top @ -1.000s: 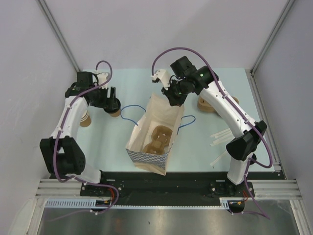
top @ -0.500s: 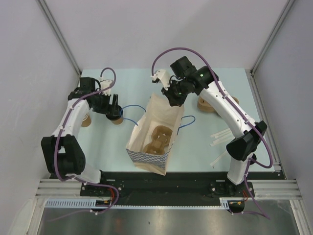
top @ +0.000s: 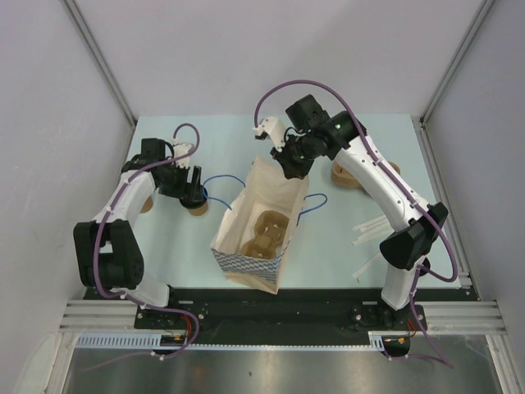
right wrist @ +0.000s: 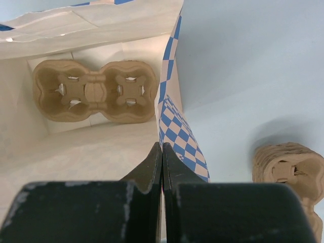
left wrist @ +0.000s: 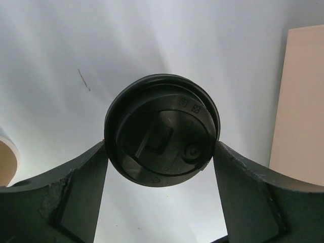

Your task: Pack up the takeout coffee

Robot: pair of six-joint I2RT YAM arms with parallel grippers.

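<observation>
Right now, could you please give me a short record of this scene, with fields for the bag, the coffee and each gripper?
container: open pale paper bag with blue checks
contents: two-cup moulded pulp carrier, empty, on the bottom
to pack: small brown kraft paper cup with round black plastic lid, upright, left of the bag, not yet packed
left gripper: shut on the cup, one finger each side of the lid
right gripper: shut on the bag's rim
right of bag: stack of pulp carriers
</observation>
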